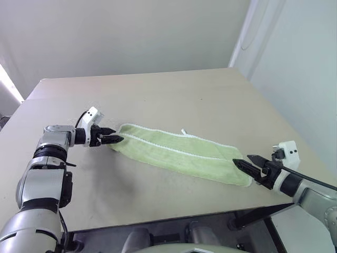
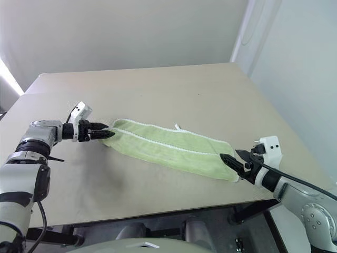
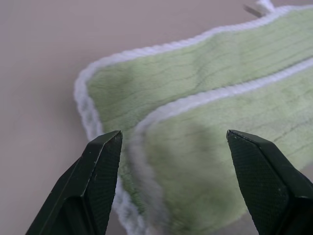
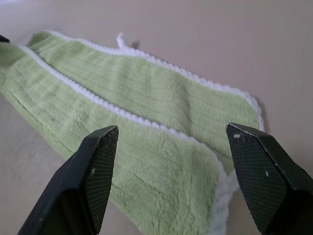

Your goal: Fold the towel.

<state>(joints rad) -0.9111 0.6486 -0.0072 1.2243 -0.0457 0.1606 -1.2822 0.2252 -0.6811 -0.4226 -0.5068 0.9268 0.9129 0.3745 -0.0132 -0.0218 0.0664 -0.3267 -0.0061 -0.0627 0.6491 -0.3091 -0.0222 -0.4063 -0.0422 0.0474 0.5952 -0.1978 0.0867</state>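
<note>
Head view: folded towel (image 1: 181,153) flat on table (image 1: 158,95), jaws spread.

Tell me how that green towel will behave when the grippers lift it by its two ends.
The towel looks soft and fluffy, so it will probably sag in the middle. Lying folded lengthwise in two layers, it may fall open unless both layers are pinched. It seems light, unlikely to slip.

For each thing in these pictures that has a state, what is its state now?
towel: lying flat on the table, folded lengthwise into a long strip, not held.
left gripper: fingers open, at the towel's left end.
right gripper: fingers open, at the towel's right end.
</note>
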